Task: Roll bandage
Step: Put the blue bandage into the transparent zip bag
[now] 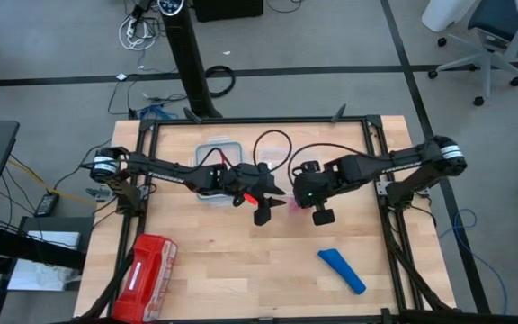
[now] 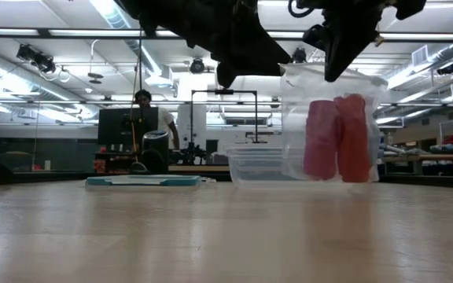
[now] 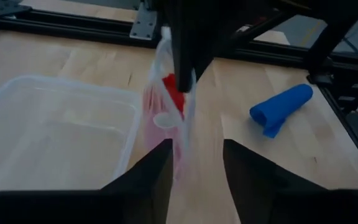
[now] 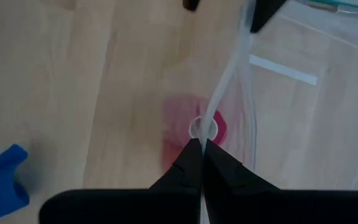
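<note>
A clear bag (image 4: 229,81) of pink rolls (image 2: 336,137) is pinched by the right gripper (image 4: 202,144); the left gripper (image 3: 194,162) jaws are spread beside it, the bandage (image 1: 342,270) lying apart on the worktop (image 1: 241,279).

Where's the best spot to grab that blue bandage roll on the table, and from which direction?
Probably the middle of the bandage, coming straight down. It lies flat on the bare table as a short roll, aslant, apart from other things. Fingers should straddle its narrow width, turned across its long axis. One end looks looser in the left wrist view, so avoid the ends.

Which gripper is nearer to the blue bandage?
Right. The right gripper holds a clear bag up-table from the bandage; the left gripper is farther, beyond the bag.
</note>
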Motion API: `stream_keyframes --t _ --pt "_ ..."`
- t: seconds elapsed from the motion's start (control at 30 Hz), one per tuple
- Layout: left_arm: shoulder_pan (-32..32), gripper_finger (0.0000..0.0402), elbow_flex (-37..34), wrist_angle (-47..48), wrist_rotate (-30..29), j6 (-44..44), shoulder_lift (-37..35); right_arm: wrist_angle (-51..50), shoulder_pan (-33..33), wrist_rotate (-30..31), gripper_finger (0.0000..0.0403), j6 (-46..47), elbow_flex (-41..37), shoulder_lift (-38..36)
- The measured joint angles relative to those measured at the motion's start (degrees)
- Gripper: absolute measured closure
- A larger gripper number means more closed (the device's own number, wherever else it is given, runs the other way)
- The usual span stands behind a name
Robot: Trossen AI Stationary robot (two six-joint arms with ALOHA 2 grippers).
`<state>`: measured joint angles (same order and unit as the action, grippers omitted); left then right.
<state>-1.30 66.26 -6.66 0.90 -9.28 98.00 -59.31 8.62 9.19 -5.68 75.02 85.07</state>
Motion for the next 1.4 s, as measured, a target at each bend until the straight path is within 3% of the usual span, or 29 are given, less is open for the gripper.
stream_keyframes --t 0.37,0.8,0.97,1.17,1.4 --pt "0.00 0.0245 0.00 -0.06 -5.31 0.13 0.38 -2.37 0.00 -0.04 0.0403 1.04 3.75 2.22" --pt "-0.60 0.0249 -0.02 -6.47 -5.63 1.92 4.92 -4.22 0.31 -0.94 0.0402 1.67 4.44 2.44" --pt "-0.68 0.0290 0.04 -7.75 -6.52 4.56 4.85 -5.02 0.31 -0.94 0.0402 2.25 4.42 2.44" --pt "-0.72 0.0390 0.04 -7.22 -6.51 4.77 4.83 -5.12 0.31 -1.56 0.0401 2.22 4.42 2.44" --pt "-0.70 0.0399 0.04 -7.17 -7.30 4.77 4.83 -4.46 0.33 -1.36 0.0388 1.74 4.42 2.44"
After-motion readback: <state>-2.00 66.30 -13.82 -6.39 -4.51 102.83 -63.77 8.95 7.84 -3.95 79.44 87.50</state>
